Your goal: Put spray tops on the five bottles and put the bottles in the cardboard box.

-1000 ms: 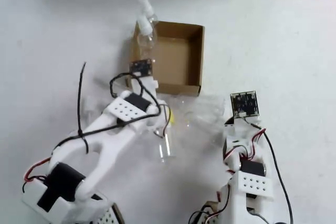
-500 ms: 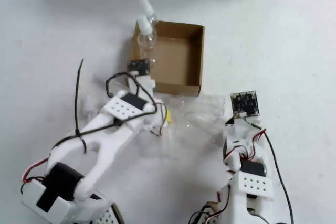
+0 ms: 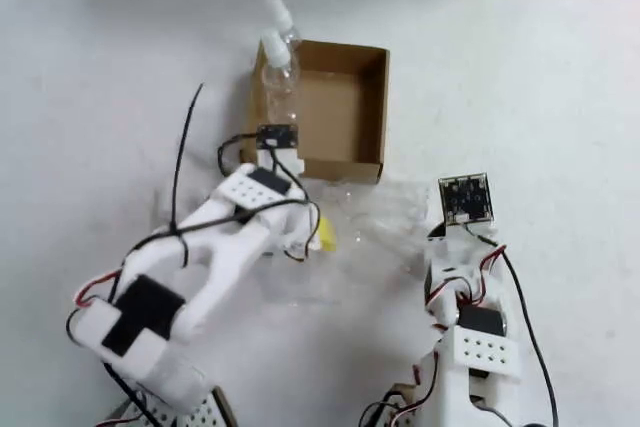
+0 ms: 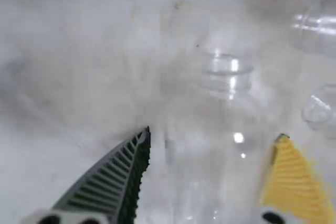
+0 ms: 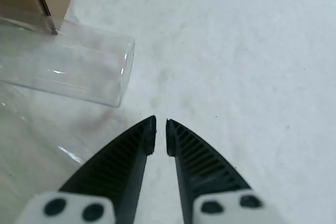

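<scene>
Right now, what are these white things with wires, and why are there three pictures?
They are two robot arms, the left arm and the right arm, at a white table. One picture looks down from above. The other two come from a small camera on each wrist, looking along the hand. The left hand is open, with a clear bottle with no top between its fingers. The right hand is shut and holds nothing; a second bottle lies just ahead of it. Farther off is a cardboard box, and a bottle with a white spray top is by its left wall.
</scene>
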